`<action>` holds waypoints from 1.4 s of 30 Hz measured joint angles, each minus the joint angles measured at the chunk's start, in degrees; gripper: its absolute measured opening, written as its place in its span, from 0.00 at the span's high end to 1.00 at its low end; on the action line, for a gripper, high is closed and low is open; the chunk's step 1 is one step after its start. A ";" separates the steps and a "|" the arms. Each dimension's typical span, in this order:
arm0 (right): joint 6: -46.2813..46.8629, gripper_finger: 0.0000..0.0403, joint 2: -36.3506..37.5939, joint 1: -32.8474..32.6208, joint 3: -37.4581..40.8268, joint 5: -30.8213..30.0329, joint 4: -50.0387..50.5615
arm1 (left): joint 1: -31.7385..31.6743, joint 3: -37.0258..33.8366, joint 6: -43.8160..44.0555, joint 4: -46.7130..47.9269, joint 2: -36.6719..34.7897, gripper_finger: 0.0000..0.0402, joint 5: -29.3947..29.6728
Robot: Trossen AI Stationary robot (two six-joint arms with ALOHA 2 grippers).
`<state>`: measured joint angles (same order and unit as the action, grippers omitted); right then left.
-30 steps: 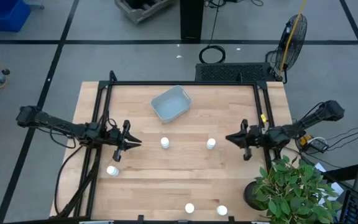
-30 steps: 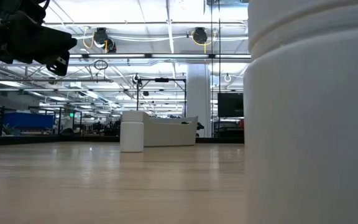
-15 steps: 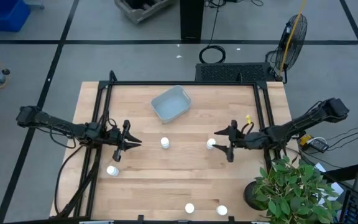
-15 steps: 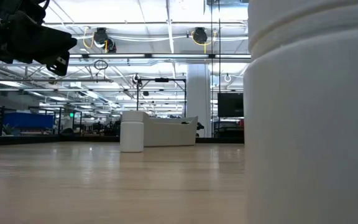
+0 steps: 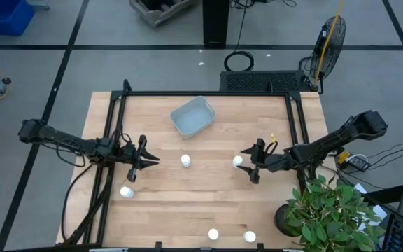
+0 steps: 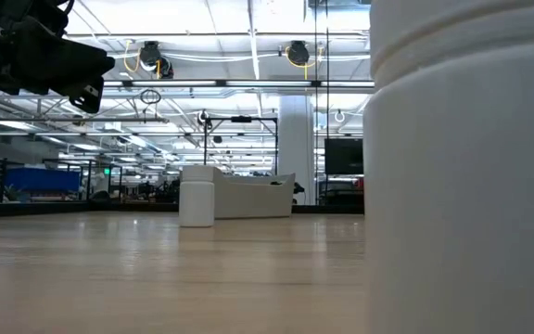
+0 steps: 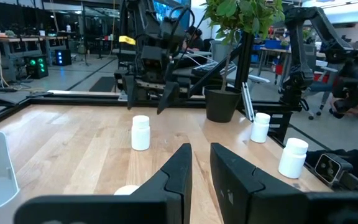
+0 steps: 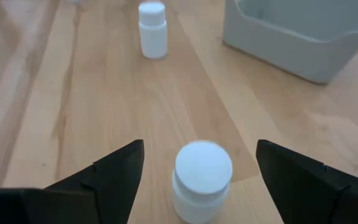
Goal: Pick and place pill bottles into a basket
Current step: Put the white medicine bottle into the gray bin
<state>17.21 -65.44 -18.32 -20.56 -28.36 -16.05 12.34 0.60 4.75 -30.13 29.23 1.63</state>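
Note:
Five white pill bottles stand upright on the wooden table. One pill bottle (image 5: 238, 161) (image 8: 203, 179) stands between the fingers of my open right gripper (image 5: 247, 163) (image 8: 199, 144), apart from both. Another bottle (image 5: 185, 161) (image 8: 152, 29) stands in mid-table, ahead of my shut left gripper (image 5: 154, 159) (image 7: 201, 163), which is level at the left and holds nothing. A third bottle (image 5: 126, 192) is near the left rail. Two bottles (image 5: 213, 235) (image 5: 250, 237) stand at the near edge. The pale grey-blue basket (image 5: 193, 117) (image 8: 303, 43) rests on its bottom at the far middle.
A black frame (image 5: 205, 94) rims the table's far and side edges. A potted plant (image 5: 327, 210) stands at the near right corner. In the low view one near-edge bottle (image 6: 466, 167) fills the right side. Bare wood lies between the bottles.
My right gripper has gone toward the table's left edge, sunk a good way and tipped its fingers downward. It has opened and now has its fingers on either side of the right-of-middle bottle. The bottles and basket have stayed where they were.

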 joint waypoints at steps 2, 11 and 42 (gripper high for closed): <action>-0.02 0.26 -1.39 -0.01 0.00 -0.19 -0.59 | 0.00 0.00 0.00 0.00 -0.02 0.84 -0.02; 0.32 0.26 -5.83 0.40 0.00 -1.67 -3.03 | -0.01 0.00 0.00 -0.02 0.00 0.84 -0.01; -1.80 0.65 -9.48 0.75 0.00 0.44 -10.12 | 0.00 -0.01 0.00 -0.02 0.00 0.84 -0.01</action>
<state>15.41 -74.92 -17.56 -20.56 -27.91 -26.18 12.35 0.59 4.75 -30.15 29.23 1.62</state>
